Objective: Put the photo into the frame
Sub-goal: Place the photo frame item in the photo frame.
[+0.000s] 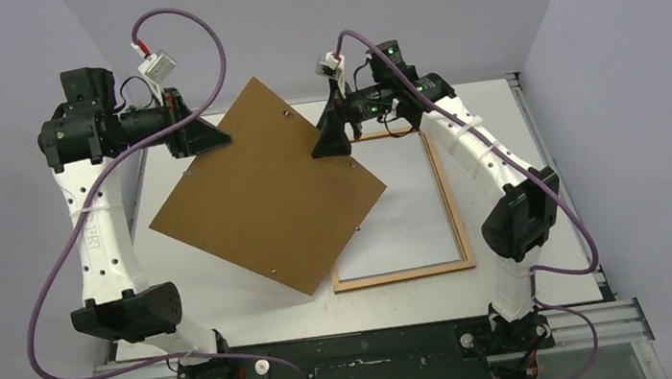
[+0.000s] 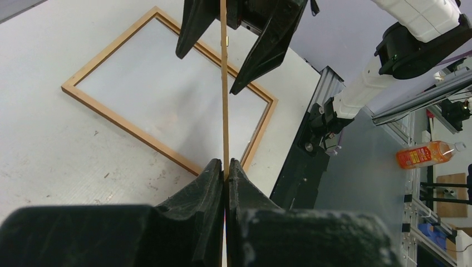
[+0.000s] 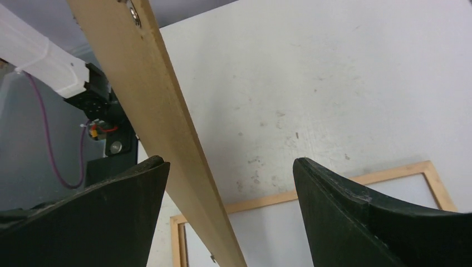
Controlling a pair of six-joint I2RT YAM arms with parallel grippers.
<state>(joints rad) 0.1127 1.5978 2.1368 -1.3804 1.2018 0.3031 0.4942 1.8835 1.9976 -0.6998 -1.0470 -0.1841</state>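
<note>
step: likely clearing backing board (image 1: 264, 189), held above frame (image 1: 401, 276) left side | left gripper (image 2: 225, 164) clamped on board corner | right gripper (image 3: 231, 167) jaws apart, straddling adjacent edge | photo: not made out | next: set board beside frame

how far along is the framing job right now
Done: the backing board is off the frame and held up in the air. In hand: the left gripper is shut on one edge, and the right gripper is open astride the adjacent edge. Left: the frame's inside shows plain white, so I cannot tell whether the photo lies in it. The board is not yet back on.
</note>
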